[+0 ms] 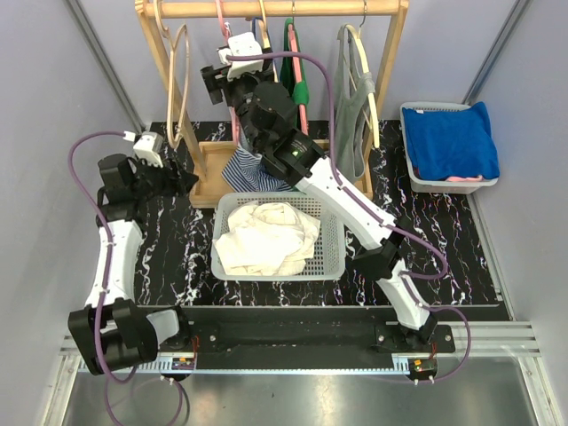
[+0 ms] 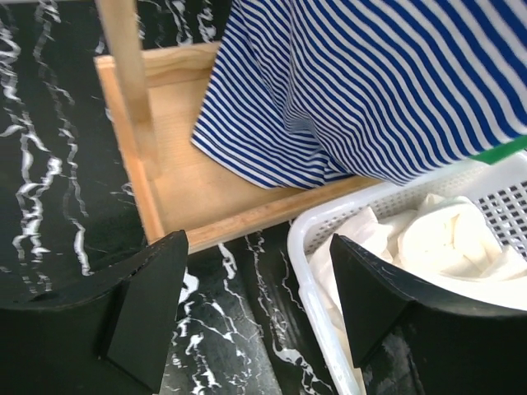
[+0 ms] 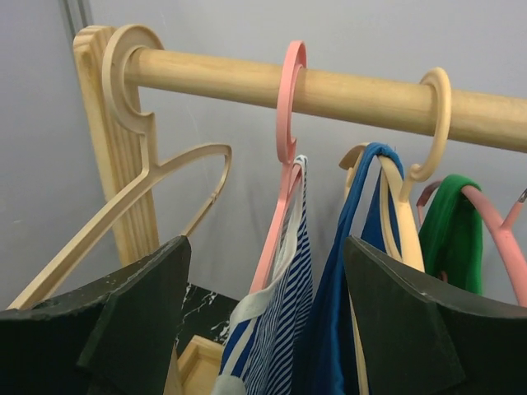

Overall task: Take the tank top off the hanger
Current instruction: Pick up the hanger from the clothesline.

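A black surface (image 1: 444, 266) veined with white carries three things. The wooden rack (image 1: 209, 182) stands on its tray-like base at the far left-centre. A white basket (image 1: 275, 275) with a heap of cream cloth (image 1: 266, 238) sits just in front of it. A grey bin (image 1: 414, 180) of blue cloth (image 1: 448, 138) stands at the far right corner, well apart from the basket.

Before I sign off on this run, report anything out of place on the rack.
The striped tank top hangs bunched along one arm of the pink hanger, and its hem appears to sag onto the rack's wooden base instead of hanging free. Nothing else stands out.
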`<state>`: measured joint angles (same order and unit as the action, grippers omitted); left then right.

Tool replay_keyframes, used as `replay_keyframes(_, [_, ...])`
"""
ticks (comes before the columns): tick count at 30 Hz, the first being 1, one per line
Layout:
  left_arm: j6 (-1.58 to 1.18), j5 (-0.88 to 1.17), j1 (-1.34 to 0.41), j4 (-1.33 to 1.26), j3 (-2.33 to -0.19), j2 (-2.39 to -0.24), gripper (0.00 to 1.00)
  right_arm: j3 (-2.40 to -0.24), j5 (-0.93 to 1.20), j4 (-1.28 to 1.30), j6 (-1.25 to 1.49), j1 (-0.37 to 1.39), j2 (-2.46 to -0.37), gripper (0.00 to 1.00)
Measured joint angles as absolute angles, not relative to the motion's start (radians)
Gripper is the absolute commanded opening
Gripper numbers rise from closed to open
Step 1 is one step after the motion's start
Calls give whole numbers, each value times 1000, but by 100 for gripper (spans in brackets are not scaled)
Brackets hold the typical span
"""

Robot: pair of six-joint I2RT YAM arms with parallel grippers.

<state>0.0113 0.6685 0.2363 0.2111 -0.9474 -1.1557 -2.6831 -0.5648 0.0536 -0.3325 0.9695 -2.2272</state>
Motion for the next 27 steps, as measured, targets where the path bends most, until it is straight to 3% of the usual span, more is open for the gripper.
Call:
replay_keyframes(4, [21,600,292,248,-1010,-1129,74,-2675,-556,81,-302,978,-2218,88])
replay_keyframes(8, [25,548,392,297,-1126,-1073,73,-2533,-537,110,-260,982,-2119,94])
replay_keyframes(11, [9,522,437,314,-1228,-1020,72,-2344,-529,98,-238,982,-1972,100])
replay_keyframes(15, [-84,536,439,295,-1400,-988,69,-2106,-521,26,-230,982,-1725,100])
replay_keyframes(20, [-216,558,260,208,-1715,-1073,63,-1929,-524,-110,-245,982,-1483,100])
replay_keyframes(27, [-328,557,38,153,-2044,-1323,63,-1687,-582,-262,-290,982,-1257,100])
